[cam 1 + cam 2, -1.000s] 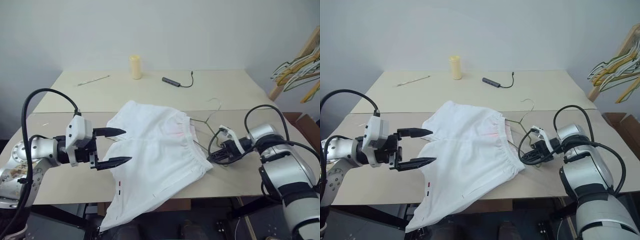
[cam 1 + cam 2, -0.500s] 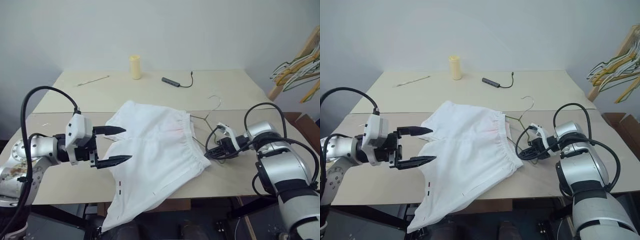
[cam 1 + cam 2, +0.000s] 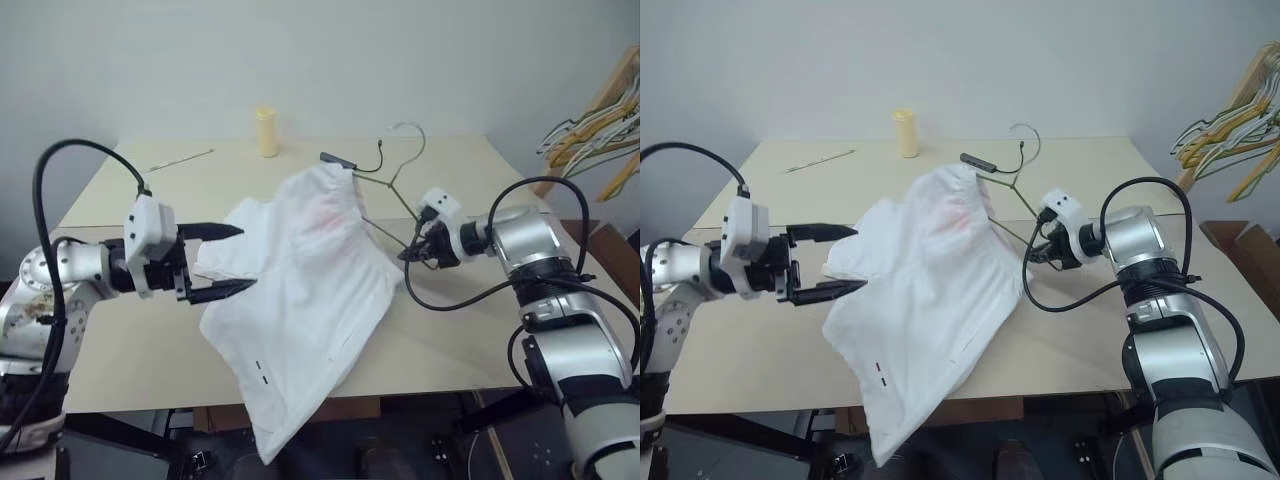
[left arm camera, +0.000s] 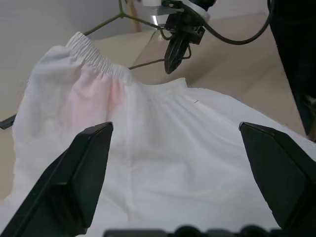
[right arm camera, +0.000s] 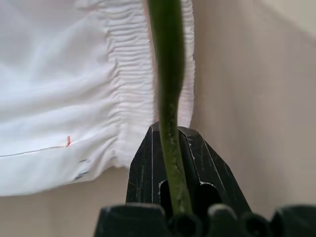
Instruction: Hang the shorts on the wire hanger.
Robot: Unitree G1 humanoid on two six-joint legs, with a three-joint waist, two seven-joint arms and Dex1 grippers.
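The white shorts [image 3: 300,260] hang by their gathered waistband from the thin wire hanger [image 3: 385,190], one leg trailing over the table's front edge. The hanger is tilted up off the table, its hook [image 3: 405,130] in the air. My right gripper [image 3: 408,255] is shut on the hanger's lower wire, to the right of the shorts; the right wrist view shows the wire [image 5: 168,74] clamped between the fingers [image 5: 192,163]. My left gripper [image 3: 225,260] stands open at the shorts' left side. Its wide-apart fingers [image 4: 84,173] point at the fabric [image 4: 163,148] with nothing between them.
A yellow cylinder [image 3: 266,131], a black cable with a small box [image 3: 340,160] and a thin rod [image 3: 180,160] lie at the back of the beige table [image 3: 470,330]. Yellow and green hangers [image 3: 590,140] hang bunched at the far right.
My right gripper has risen and swung inward, tipping the hanger up, and the waistband has lifted off the table with it. The left gripper has moved up and forward toward the shorts, still open.
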